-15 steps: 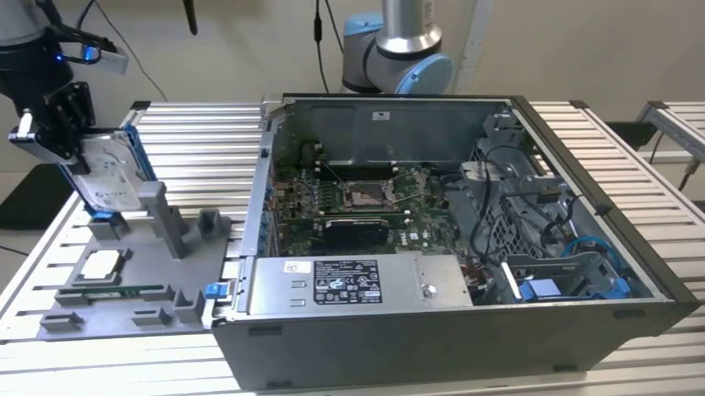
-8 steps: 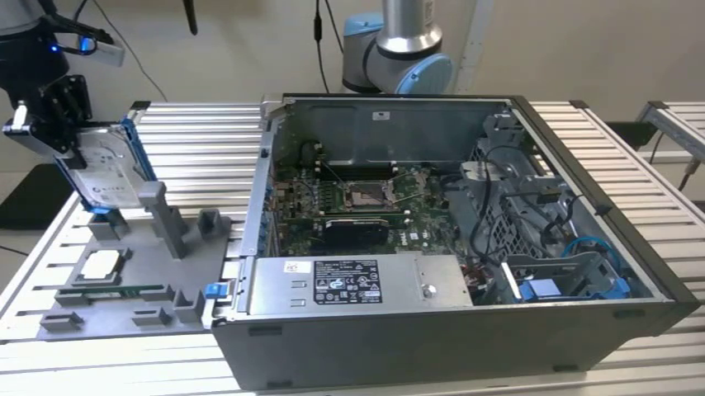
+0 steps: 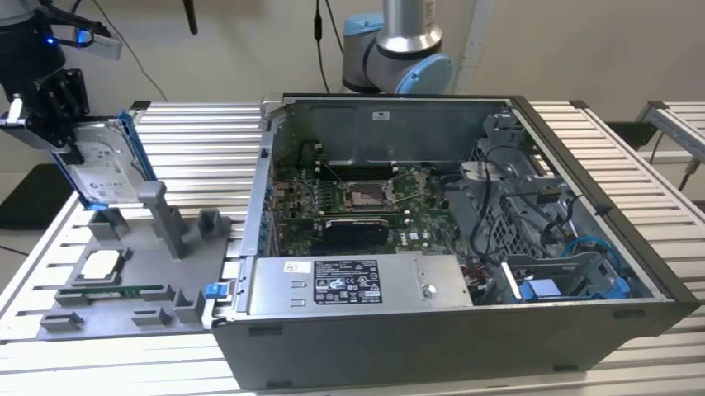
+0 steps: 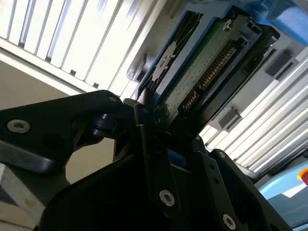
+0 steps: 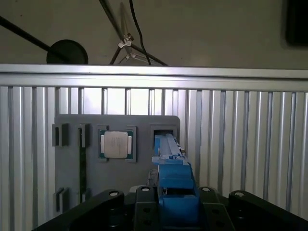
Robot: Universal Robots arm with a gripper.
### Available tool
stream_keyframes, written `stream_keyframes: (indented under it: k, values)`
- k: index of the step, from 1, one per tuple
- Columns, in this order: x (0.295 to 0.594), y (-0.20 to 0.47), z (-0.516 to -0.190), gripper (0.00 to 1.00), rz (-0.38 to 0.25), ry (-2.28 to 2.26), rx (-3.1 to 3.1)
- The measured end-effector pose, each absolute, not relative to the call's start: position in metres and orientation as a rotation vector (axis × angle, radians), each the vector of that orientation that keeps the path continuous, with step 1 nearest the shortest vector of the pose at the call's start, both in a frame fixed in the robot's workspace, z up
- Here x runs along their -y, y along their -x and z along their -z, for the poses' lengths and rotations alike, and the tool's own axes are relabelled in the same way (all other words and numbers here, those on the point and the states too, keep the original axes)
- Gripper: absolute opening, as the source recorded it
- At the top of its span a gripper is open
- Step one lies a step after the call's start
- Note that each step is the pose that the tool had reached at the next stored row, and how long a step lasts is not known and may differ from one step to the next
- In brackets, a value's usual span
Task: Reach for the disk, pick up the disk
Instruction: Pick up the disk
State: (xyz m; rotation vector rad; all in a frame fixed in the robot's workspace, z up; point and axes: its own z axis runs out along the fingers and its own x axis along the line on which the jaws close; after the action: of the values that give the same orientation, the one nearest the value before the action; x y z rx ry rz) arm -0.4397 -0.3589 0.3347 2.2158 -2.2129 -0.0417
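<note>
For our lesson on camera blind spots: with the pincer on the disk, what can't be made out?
Whether the disk is clear of the grey holder: in the exterior view its lower end lines up with a holder post.
The pincer's contact faces: first wrist view, covered by the blue caddy.
The arm's middle: exterior view, cut off by the top edge.

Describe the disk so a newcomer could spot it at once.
Start from the open computer case, then look to the grey tray beside it on the exterior view's left. At that tray's far end the end effector grips the disk, held on edge. It is the silver-grey slab with a blue frame, unlike the square chip lying flat on the tray.
</note>
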Motion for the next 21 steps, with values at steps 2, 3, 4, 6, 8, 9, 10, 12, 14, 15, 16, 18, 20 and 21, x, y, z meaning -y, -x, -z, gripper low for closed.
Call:
stream_keyframes:
  k: [2,3,4,6,8,9,10,12,14,15,16,18,20,21]
  values:
    - [0.359,0.440,-0.337,0.00,0.042,-2.216,2.213]
    - [0.359,0.440,-0.338,0.00,0.042,-2.216,2.213]
    - [0.359,0.440,-0.339,0.00,0.042,-2.216,2.213]
    - [0.359,0.440,-0.341,0.00,0.042,-2.216,2.213]
    - [0.359,0.440,-0.343,0.00,0.042,-2.216,2.213]
    - [0.359,0.440,-0.343,0.00,0.042,-2.216,2.213]
    - [0.359,0.440,-0.344,0.00,0.042,-2.216,2.213]
    - [0.359,0.440,-0.345,0.00,0.042,-2.216,2.213]
    - [0.359,0.440,-0.346,0.00,0.042,-2.216,2.213]
    - [0.359,0.440,-0.347,0.00,0.042,-2.216,2.213]
    - [0.359,0.440,-0.347,0.00,0.042,-2.216,2.213]
    - [0.359,0.440,-0.348,0.00,0.042,-2.216,2.213]
    - [0.359,0.440,-0.349,0.00,0.042,-2.216,2.213]
    - [0.359,0.440,-0.350,0.00,0.042,-2.216,2.213]
